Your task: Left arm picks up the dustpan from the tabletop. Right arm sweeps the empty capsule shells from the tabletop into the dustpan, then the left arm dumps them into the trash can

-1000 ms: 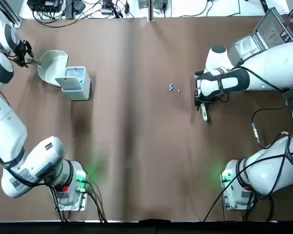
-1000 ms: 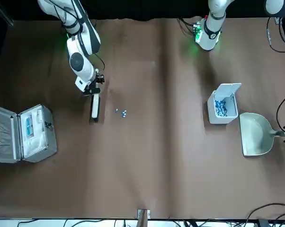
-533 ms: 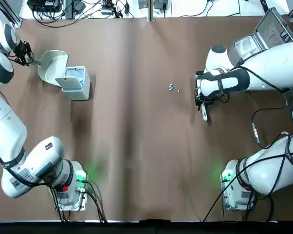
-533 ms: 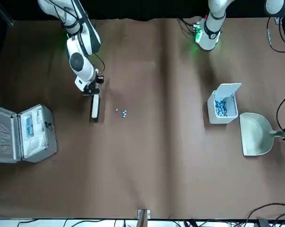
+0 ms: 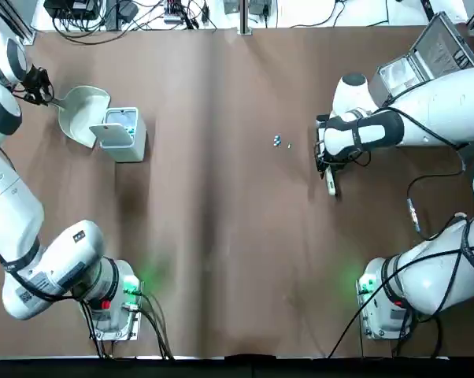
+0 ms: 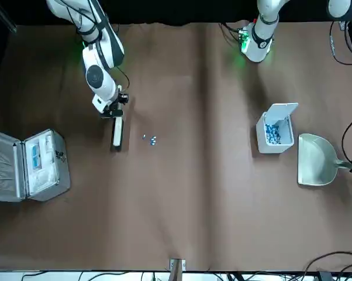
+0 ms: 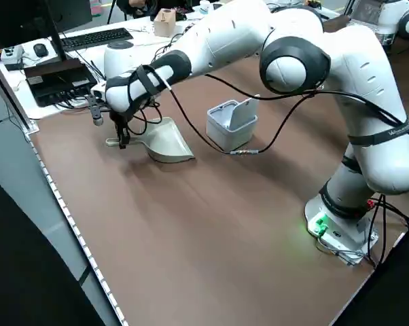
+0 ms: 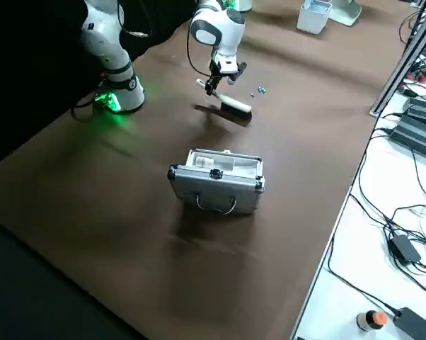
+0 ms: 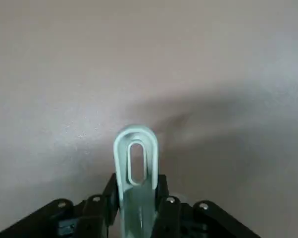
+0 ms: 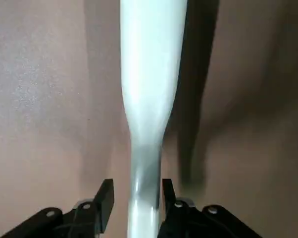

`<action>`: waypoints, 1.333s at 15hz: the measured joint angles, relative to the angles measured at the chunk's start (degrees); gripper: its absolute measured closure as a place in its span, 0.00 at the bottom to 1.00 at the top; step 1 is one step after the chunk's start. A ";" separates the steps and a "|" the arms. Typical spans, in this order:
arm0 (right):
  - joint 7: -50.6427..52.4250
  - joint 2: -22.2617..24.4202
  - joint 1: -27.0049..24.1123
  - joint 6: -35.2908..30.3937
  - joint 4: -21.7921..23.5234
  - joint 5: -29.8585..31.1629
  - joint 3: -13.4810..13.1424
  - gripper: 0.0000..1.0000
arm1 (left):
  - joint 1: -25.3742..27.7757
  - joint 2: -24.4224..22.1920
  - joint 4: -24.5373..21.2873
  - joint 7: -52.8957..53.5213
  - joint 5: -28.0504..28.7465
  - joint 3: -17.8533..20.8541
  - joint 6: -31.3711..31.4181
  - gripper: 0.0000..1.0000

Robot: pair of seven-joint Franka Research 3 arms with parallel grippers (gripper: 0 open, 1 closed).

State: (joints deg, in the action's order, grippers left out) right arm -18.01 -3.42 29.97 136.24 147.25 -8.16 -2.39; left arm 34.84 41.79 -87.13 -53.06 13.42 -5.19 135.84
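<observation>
Left wrist view: left fingers (image 9: 109,201) clamp dustpan (image 9: 135,173) handle.

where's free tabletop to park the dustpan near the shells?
Bare tabletop runs from the trash can across to the capsule shells, and all along the near side between the arm bases. Crowded: right gripper with the brush, and the silver case behind.

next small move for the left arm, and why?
Probably carry the cream plastic dustpan from beside the small grey-white bin toward the tiny blue capsule shells: the left gripper holds its handle, and the right gripper is open around the slim white brush.
</observation>
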 joint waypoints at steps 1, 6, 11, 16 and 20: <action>-0.06 0.00 0.00 0.00 0.00 0.00 0.00 0.55 | 0.00 0.00 0.00 -0.04 0.00 0.00 0.01 0.67; -0.24 0.00 -0.01 0.01 -0.01 0.00 -0.08 0.58 | 1.54 -1.87 0.69 -1.26 -0.03 -0.26 0.47 0.67; -0.32 0.00 -0.01 0.01 -0.01 0.00 -0.15 0.61 | 2.91 -8.80 1.14 -1.26 -2.56 -2.52 -2.63 0.67; -0.36 0.00 -0.01 0.01 -0.02 0.00 -0.19 0.64 | 2.75 -17.62 1.44 -1.42 -5.40 -5.55 -12.31 0.67; -0.38 0.00 -0.01 0.01 -0.02 0.00 -0.19 0.67 | 2.73 -23.97 1.45 -5.80 -5.51 -9.90 -20.75 0.67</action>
State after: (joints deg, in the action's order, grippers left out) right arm -18.39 -3.42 29.96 136.24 147.24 -8.16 -2.58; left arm 37.57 17.81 -85.68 -58.85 7.90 -15.08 115.09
